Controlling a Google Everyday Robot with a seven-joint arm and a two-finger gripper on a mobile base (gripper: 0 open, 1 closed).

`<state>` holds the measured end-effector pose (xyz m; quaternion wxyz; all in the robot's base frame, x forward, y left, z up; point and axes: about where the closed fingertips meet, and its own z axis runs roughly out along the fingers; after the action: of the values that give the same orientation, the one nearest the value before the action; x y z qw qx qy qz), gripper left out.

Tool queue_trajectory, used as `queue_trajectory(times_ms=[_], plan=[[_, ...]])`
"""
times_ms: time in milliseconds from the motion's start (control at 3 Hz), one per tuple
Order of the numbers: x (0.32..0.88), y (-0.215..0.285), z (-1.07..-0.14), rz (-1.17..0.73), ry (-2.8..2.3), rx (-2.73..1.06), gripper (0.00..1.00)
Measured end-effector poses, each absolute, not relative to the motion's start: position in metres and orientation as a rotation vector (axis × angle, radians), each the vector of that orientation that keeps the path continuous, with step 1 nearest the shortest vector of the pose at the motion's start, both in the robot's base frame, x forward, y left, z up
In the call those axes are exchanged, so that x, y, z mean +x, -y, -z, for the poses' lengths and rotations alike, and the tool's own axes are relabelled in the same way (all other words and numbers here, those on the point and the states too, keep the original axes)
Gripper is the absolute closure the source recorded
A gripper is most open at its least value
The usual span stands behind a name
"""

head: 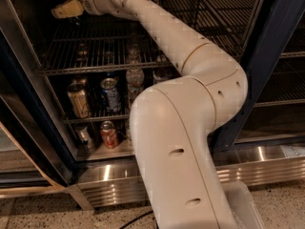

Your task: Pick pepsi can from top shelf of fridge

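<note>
My gripper [64,8] is high up in the left part of the open fridge [268,56]. It hovers just above the back left of the top shelf [95,49], a grey wire rack. My long white arm reaches up to it from the lower middle of the view. No pepsi can shows on this rack, and the space right at the gripper is dark. Whether the gripper holds anything cannot be made out.
One rack lower stand a gold can [78,99], a blue can with a silver lid [110,94] and a clear bottle [135,82]. A red can [108,135] sits on the lowest level. The steel base [105,175] and the dark door frames hem in the opening.
</note>
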<state>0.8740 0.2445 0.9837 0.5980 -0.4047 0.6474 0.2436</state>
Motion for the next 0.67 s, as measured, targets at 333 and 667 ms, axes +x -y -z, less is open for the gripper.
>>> queue_trajectory(times_ms=[333,667], plan=[[0.880,-0.246,-0.977,-0.572,-1.509,-0.951,0.00],[0.895,-0.230,-0.969,-0.574,-1.514,-0.953,0.00]])
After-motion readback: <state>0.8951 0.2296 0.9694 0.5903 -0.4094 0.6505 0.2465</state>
